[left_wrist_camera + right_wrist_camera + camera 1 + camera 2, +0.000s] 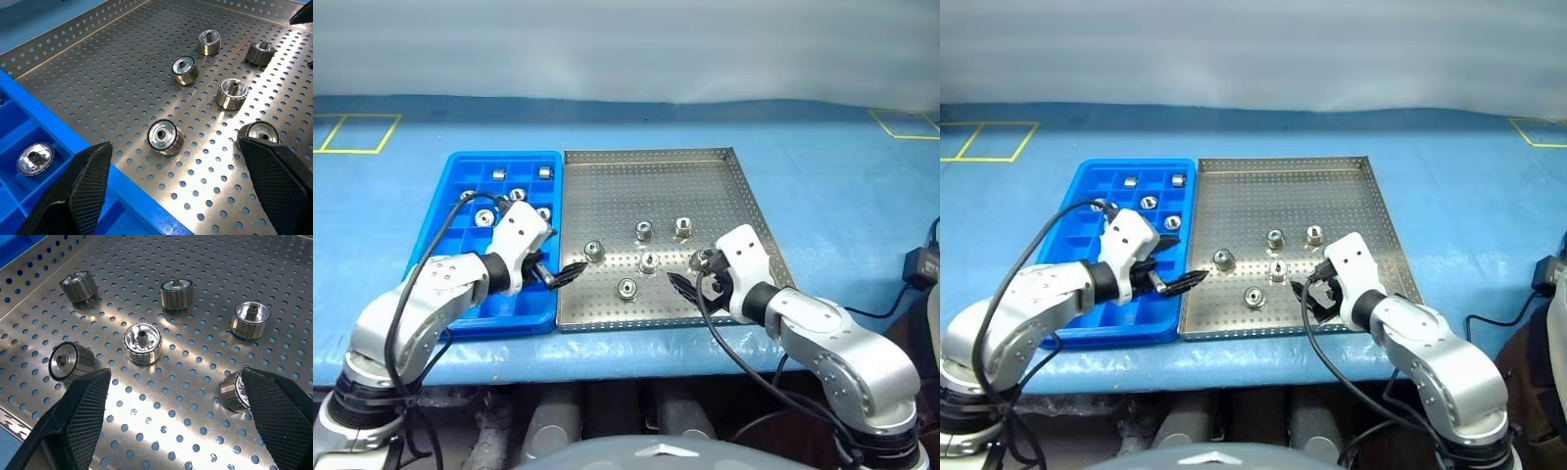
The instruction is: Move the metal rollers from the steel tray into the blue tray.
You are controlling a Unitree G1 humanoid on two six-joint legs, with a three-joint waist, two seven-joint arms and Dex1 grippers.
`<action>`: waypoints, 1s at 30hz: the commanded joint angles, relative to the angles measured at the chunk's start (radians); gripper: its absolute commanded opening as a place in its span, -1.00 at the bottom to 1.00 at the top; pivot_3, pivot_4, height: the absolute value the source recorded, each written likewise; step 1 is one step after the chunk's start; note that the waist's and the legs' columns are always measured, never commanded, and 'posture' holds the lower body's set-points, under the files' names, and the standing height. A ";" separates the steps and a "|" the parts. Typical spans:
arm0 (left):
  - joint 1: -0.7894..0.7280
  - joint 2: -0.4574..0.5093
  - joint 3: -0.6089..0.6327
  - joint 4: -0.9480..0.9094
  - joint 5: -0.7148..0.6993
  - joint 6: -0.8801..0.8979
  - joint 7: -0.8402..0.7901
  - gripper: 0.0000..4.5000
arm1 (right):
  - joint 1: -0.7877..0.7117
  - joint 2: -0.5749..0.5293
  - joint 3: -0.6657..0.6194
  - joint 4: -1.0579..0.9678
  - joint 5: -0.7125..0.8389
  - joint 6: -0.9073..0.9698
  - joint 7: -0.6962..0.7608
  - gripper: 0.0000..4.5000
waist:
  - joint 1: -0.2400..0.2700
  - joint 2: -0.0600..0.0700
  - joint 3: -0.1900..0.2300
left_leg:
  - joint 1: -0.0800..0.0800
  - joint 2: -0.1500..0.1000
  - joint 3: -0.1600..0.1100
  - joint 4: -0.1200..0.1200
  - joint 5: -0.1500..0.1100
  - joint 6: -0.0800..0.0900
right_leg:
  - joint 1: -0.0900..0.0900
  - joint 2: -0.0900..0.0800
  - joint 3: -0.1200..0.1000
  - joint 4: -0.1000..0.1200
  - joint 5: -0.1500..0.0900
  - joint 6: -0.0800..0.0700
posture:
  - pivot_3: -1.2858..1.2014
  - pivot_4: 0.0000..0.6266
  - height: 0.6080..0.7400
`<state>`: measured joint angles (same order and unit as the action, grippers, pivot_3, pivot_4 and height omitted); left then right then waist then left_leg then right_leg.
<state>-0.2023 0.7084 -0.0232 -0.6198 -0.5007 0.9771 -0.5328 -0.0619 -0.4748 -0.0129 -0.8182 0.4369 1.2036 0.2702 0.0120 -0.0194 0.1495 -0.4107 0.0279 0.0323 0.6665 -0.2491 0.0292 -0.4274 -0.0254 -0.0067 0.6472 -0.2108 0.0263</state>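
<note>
Metal rollers (647,261): task partly done. Six of them sit in separate compartments toward the far end of the blue tray (460,235), one per cell as far as can be seen (one or two cells are hidden behind the left arm, so the count may be low). Six remain loose on the perforated floor of the steel tray (705,166), clustered in its near half; one of these lies at the right gripper's fingers, partly hidden in the head views. So roughly half is left to move.

Left gripper (566,274): fingers spread wide, empty, hovering over the seam between the two trays, pointing at the nearest roller (165,137).

Right gripper (693,274): fingers likewise spread wide, empty, over the near right part of the steel tray, the remaining rollers just ahead.
</note>
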 commanded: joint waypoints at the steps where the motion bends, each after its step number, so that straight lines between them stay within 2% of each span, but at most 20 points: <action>1: -0.014 0.004 0.001 -0.003 0.016 -0.022 0.000 1.00 | -0.011 -0.006 -0.012 -0.025 -0.002 -0.025 0.000 0.99 | 0.000 0.000 0.000 | 0.000 0.000 0.000 0.000 0.000 0.000 | 0.000 0.000 0.000 0.000 0.000 0.000 | 0.04 -0.52 1.00; 30: 0.006 0.012 -0.006 0.004 0.059 -0.038 -0.014 1.00 | -0.016 -0.024 0.011 -0.013 -0.011 -0.038 0.006 0.99 | 0.000 0.000 0.000 | 0.000 0.000 0.000 0.000 0.000 0.000 | 0.000 0.000 0.000 0.000 0.000 0.000 | 0.05 -0.52 1.00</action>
<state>-0.1969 0.7103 -0.0473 -0.6037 -0.4475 0.9538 -0.5454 -0.0637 -0.4937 -0.0023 -0.8174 0.4322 1.1869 0.2771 0.0123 -0.0194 0.1495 -0.4107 0.0279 0.0324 0.6666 -0.2491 0.0292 -0.4273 -0.0253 -0.0064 0.6473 -0.2107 0.0264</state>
